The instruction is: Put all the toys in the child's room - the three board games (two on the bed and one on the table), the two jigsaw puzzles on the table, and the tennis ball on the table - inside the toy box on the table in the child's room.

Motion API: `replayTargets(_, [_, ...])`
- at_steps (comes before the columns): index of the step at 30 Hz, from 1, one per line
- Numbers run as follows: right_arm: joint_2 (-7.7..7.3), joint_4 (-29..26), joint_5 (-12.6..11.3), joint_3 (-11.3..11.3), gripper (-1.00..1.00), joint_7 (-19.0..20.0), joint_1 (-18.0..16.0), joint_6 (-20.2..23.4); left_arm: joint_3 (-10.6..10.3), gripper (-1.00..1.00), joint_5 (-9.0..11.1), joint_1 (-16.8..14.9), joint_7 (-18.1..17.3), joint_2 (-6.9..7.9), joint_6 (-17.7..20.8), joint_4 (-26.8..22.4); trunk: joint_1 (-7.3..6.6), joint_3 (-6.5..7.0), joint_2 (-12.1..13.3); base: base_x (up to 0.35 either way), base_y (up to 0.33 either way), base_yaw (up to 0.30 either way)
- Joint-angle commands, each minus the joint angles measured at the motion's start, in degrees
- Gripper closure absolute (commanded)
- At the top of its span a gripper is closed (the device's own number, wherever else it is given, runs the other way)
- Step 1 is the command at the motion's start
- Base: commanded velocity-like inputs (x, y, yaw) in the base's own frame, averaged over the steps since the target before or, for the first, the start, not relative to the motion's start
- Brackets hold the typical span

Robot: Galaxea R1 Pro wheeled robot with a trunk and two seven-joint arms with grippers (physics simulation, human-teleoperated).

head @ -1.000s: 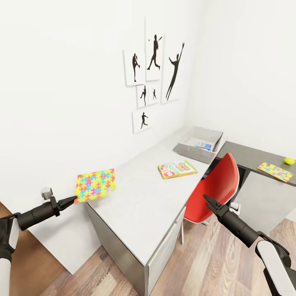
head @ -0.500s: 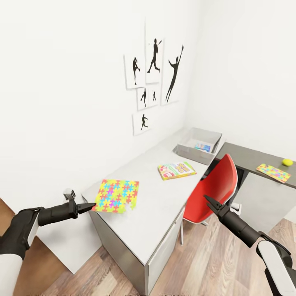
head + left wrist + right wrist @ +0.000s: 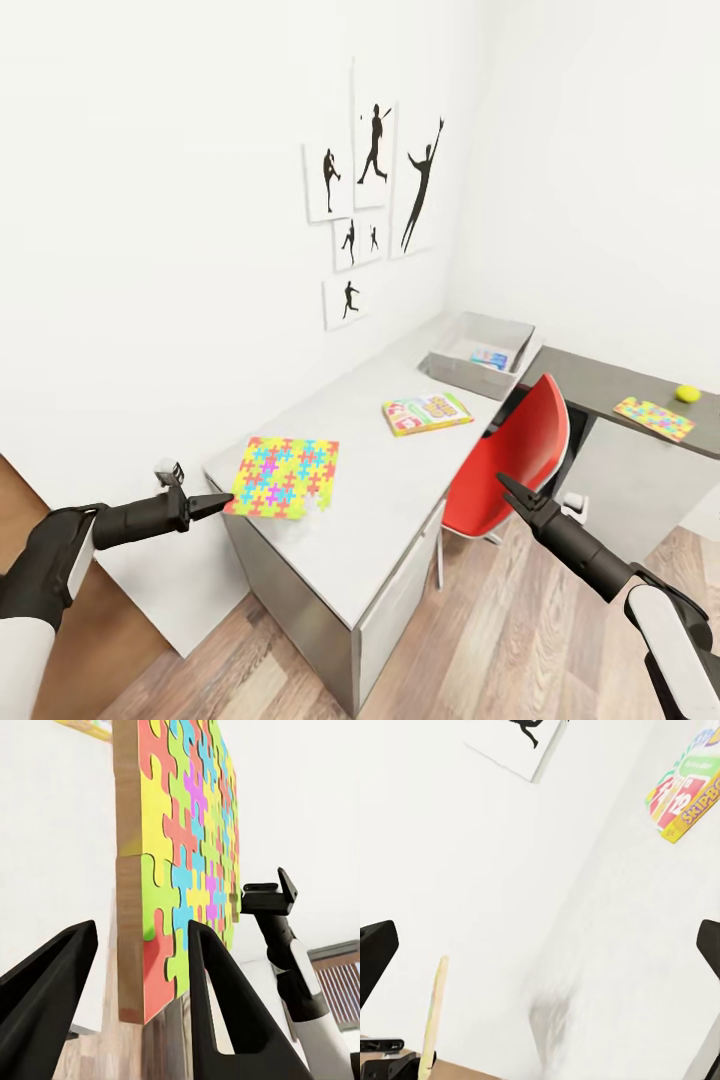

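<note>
Your right wrist camera looks along the pale table — its top runs away toward the white wall. Far off on it lies the Skip-Bo box, flat, its purple lettering readable. A picture with a black silhouette hangs on the wall. The puzzle shows edge-on as a thin pale strip near the table's end. The right gripper's dark fingertips sit at the two sides — spread wide apart.
</note>
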Motion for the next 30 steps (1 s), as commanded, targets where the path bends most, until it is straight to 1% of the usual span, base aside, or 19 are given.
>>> replayTargets(1, [0.01, 0.02, -0.25, -0.07, -1.00, 0.03, -0.05, 0.43, 0.04, 1.00, -0.12, -0.02, -0.26, 0.01, 0.55, -0.02, -0.22, 0.17, 0.37, 0.000, 0.000, -0.116])
replayTargets(12, [0.20, -0.04, -0.23, -0.06, -1.00, 0.10, -0.05, 0.43, 0.09, 1.00, -0.13, -0.02, -0.26, 0.01, 0.51, -0.02, -2.63, 2.93, 4.78, 0.000, 0.000, -0.165])
replayTargets(20, [-0.06, -0.05, -0.23, -0.02, -1.00, 0.19, -0.05, -1.70, 0.03, 1.00, -0.07, -0.02, -0.26, 0.01, 0.51, -0.02, -4.39, 5.07, 7.99, 0.000, 0.000, -0.087])
replayTargets(30, [-0.19, 0.01, -0.23, -0.05, -1.00, 0.32, -0.05, -1.94, 0.00, 1.00, -0.10, -0.02, -0.26, 0.01, 0.46, -0.02, -6.59, 7.77, 12.00, 0.000, 0.000, -0.071])
